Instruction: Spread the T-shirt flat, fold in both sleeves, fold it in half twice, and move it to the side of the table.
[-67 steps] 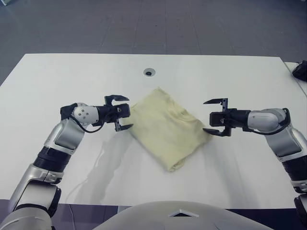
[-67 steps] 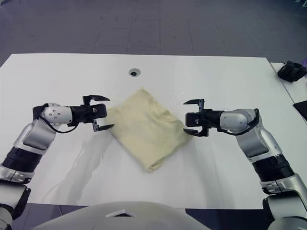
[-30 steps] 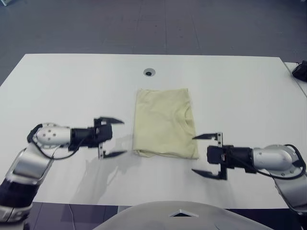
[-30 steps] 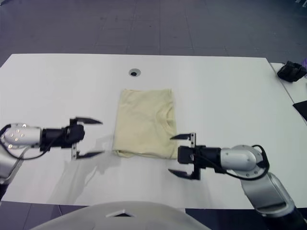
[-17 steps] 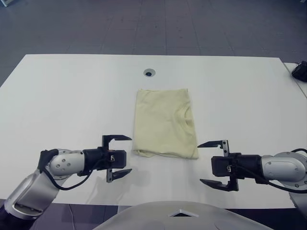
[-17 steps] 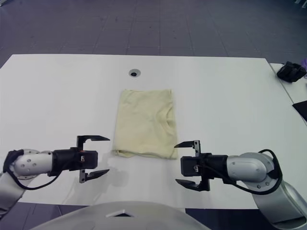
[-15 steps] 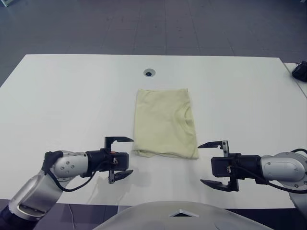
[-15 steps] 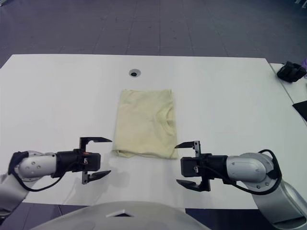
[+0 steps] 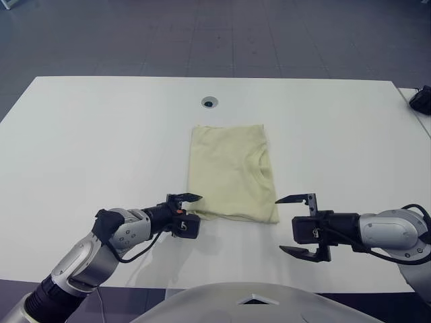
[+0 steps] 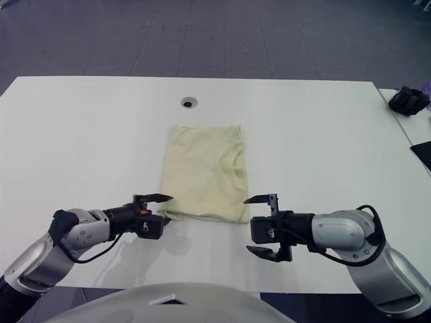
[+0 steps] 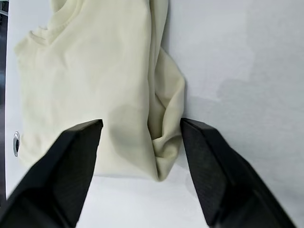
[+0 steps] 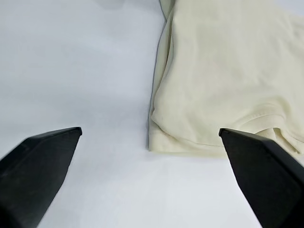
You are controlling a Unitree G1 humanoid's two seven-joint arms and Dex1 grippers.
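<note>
R gripper [image 12: 149,130] fingers spread wide — folded T-shirt [image 12: 228,71] corner ahead, flat on white table [image 12: 71,61].

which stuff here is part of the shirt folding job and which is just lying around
Part of the job:
- T-shirt, folded, on the white table
- left gripper, open around the shirt's near left corner
- right gripper, open, just short of the near right corner

Lying about:
- round cable hole in the table
- dark object at the far right

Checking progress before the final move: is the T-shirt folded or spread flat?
Folded. The T-shirt lies as a compact rectangle, and the wrist views show stacked layers bunched at its near edge.
</note>
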